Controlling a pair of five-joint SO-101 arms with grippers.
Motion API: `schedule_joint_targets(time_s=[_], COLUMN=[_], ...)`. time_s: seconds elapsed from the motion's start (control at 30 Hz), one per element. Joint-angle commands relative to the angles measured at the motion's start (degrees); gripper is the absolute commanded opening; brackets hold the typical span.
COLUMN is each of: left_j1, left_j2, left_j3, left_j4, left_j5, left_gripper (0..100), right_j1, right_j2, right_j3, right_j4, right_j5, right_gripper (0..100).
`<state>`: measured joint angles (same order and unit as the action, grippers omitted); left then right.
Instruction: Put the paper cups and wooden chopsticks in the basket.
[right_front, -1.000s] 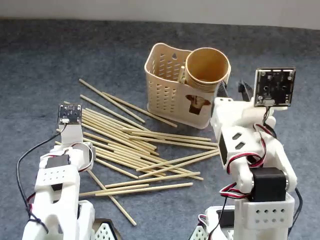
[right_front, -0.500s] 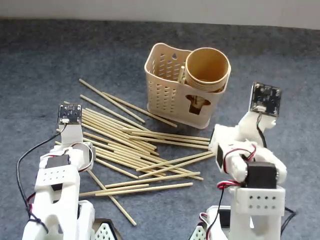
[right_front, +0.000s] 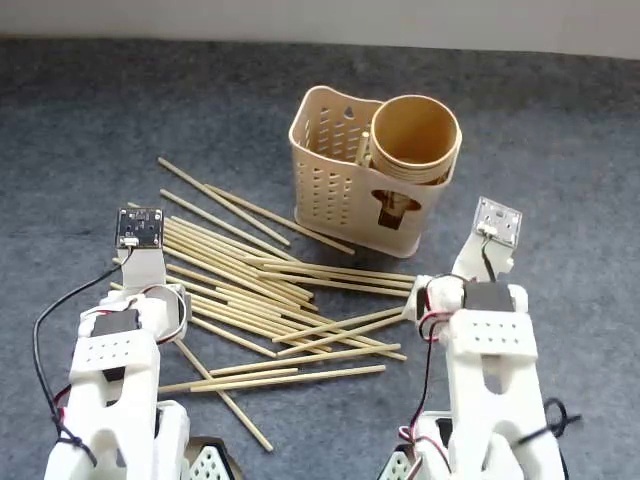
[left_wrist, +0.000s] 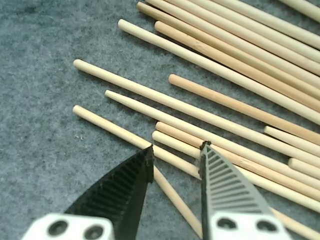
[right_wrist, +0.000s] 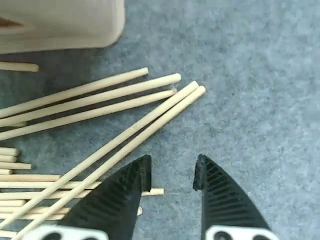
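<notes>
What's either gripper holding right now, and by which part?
Nothing. The left gripper is open above the scattered chopsticks; the right gripper is open over the grey mat beside their tips.

My left arm (right_front: 118, 365) and right arm (right_front: 488, 345) are white plastic with black servos and red, white, black cables; the left gripper (left_wrist: 177, 148) has 2 ribbed fingers, 1 black, 1 grey.

- Upright basket (right_front: 335, 190) on grey carpet (right_front: 100, 120), holding stacked paper cups (right_front: 414, 135).
- Scattered wooden chopsticks (right_front: 225, 268) lying beside it, between left arm (right_front: 115, 370) and right arm (right_front: 490, 360).
</notes>
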<state>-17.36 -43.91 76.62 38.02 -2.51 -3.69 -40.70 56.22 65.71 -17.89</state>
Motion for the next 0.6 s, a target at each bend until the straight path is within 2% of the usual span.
schedule_joint_targets(time_s=[0.0,0.4,0.57], left_j1=[-0.66,-1.71,-1.71], left_j2=[-1.54,-1.54,-1.54], left_j3=[-0.13,-0.13,-0.13], left_j4=[-0.53,-0.53,-0.53], left_j5=[-0.35,-0.35,-0.35], left_gripper=[16,16,16], right_j1=[0.40,0.66,2.86], right_j2=[9.10,23.34,27.30], right_j3=[-5.93,-7.34,-7.43], right_j4=[-1.54,-12.79,-16.22], right_j5=[-2.99,-8.97,-9.58], right_gripper=[15.2,15.2,15.2])
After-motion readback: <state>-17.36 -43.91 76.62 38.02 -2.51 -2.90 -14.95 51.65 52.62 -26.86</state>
